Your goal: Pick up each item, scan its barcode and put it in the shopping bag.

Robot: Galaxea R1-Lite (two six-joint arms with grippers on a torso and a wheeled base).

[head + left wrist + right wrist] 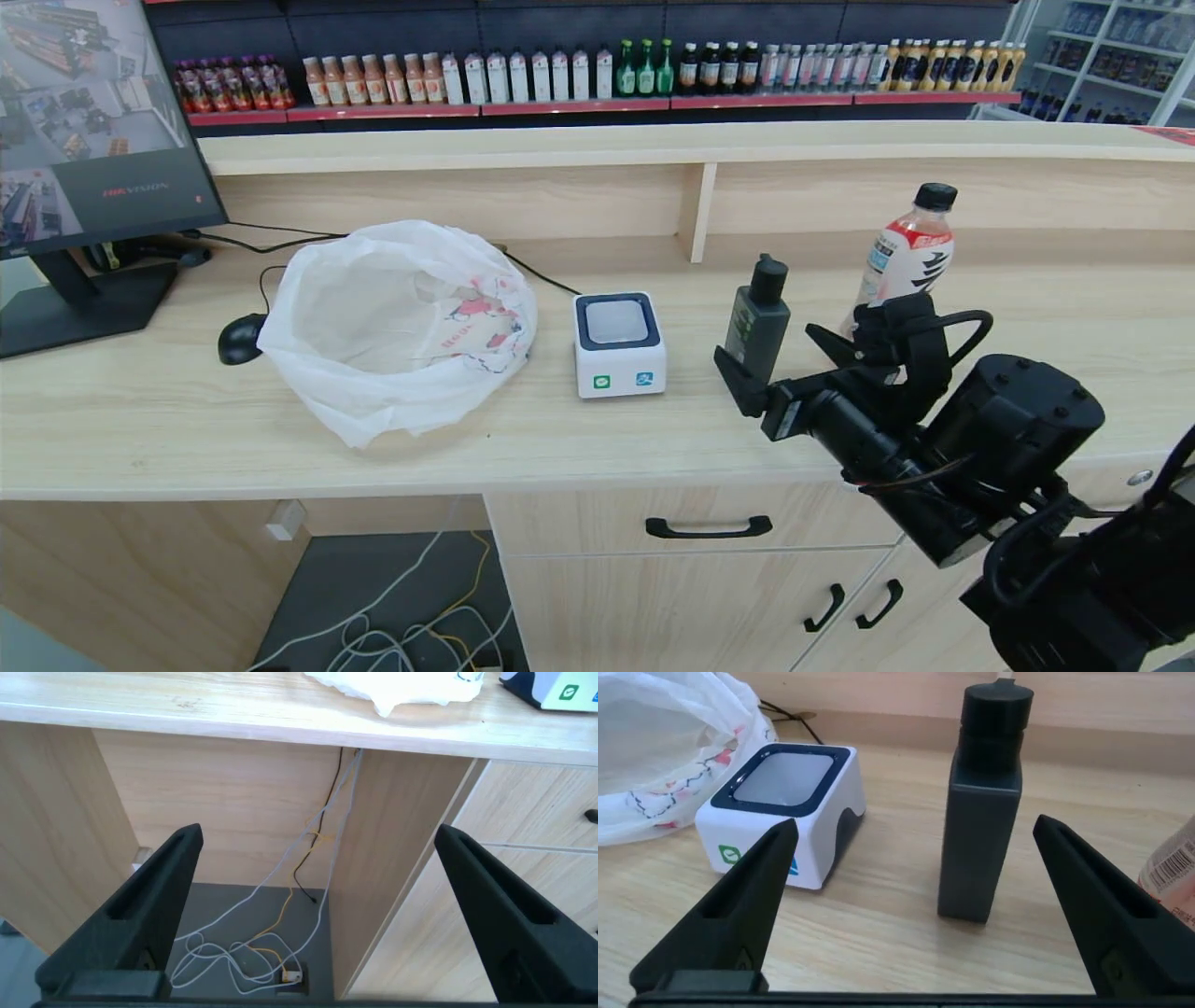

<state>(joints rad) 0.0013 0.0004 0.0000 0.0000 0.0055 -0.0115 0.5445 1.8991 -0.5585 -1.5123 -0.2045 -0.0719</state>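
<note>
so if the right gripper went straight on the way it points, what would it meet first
Probably the dark grey bottle, upright straight ahead of the open right gripper, though depth is unclear.

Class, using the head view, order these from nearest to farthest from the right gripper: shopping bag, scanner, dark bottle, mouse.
1. dark bottle, just ahead of it
2. scanner, mid-counter
3. shopping bag, left of the scanner
4. mouse, far left

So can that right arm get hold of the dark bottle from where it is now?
Probably yes: the right gripper is open, and the dark bottle stands upright just ahead of it with nothing between them.
</note>
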